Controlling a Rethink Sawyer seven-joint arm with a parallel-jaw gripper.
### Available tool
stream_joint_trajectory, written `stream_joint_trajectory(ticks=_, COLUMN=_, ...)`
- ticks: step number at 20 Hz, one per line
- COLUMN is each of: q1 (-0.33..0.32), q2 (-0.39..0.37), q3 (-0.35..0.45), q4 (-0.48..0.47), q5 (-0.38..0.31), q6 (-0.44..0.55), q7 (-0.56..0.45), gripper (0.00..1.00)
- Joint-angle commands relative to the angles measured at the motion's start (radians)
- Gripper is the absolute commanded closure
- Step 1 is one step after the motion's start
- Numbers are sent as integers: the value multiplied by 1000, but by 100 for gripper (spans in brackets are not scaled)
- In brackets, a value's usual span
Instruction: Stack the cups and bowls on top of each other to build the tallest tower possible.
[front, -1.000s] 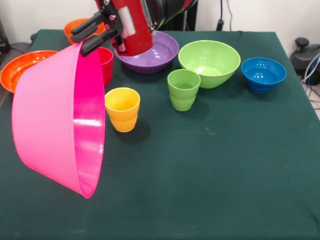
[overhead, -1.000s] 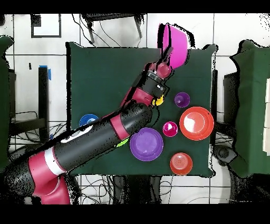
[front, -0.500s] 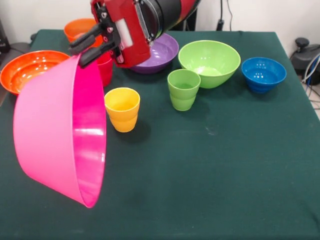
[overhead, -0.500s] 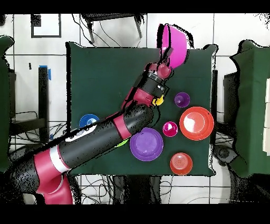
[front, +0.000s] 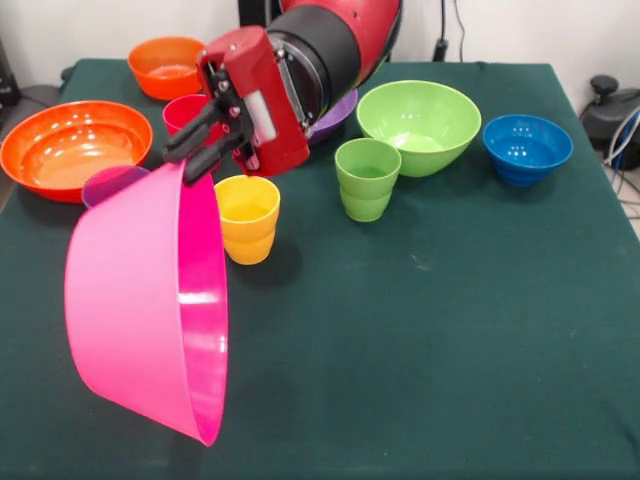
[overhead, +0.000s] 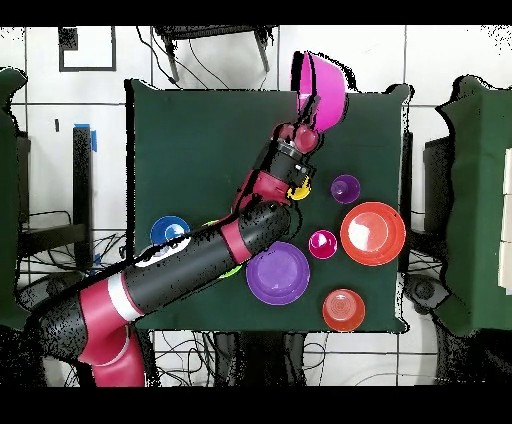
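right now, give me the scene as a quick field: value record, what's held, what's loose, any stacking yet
held: pink bowl, gripped at its rim by the gripper, tipped on its side, off the table
gripper: shut on the rim
loose cups: yellow cup, green cup, red cup, purple cup, all upright
loose bowls: lime green bowl, blue bowl, large orange bowl
stacked: nothing yet

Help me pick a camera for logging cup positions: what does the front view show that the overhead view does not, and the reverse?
Only the front view shows the green cup and the whole lime bowl, which the arm hides from above. Only the overhead view shows the whole purple bowl and purple cup, and the arm back to its base. Both show the gripper shut on the tilted pink bowl's rim, plus the blue bowl and both orange bowls.
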Motion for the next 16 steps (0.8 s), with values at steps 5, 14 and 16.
stream_joint_trajectory(ticks=5, q1=-33, q2=63, q3=56, q4=-76, q5=80, q6=-51, q7=-16, gripper=100)
stream_joint_trajectory(ticks=14, q1=-54, q2=78, q3=30, q4=-79, q5=108, q6=-58, q7=-32, gripper=100)
stream_joint_trajectory(ticks=16, q1=-58, q2=81, q3=26, q4=-74, q5=103, q6=-67, q7=-29, gripper=100)
